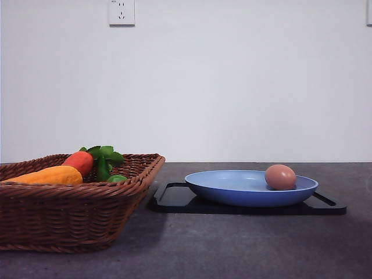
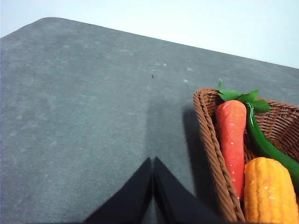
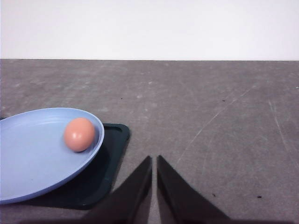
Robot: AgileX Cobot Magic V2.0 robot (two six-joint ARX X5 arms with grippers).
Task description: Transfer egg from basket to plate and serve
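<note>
since the egg already lies in the plate, close against the rim on the side away from the basket, the step in hand looks like the serving: moving plate and egg without losing the egg. the plate sits on a flat black tray on the dark table, and the basket beside it holds a red vegetable with green leaves, an orange corn-like piece and a green one, no egg that i can see. the right claw hangs over bare table just beside the tray's corner, its fingers pressed nearly together and holding nothing; the left claw is likewise closed and empty, over the table next to the basket's outer wall. to do this well, i judge the right claw the better placed; it would need to open before it can take hold of anything. the tray's raised edge looks an easier hold than the plate's smooth sloping lip. the egg is round and free to roll, and it rests near the rim, so any lift or push should be level, slow and without jerks, and a tilt toward that rim is the thing to avoid. the left claw is well clear and can stay out of it.
</note>
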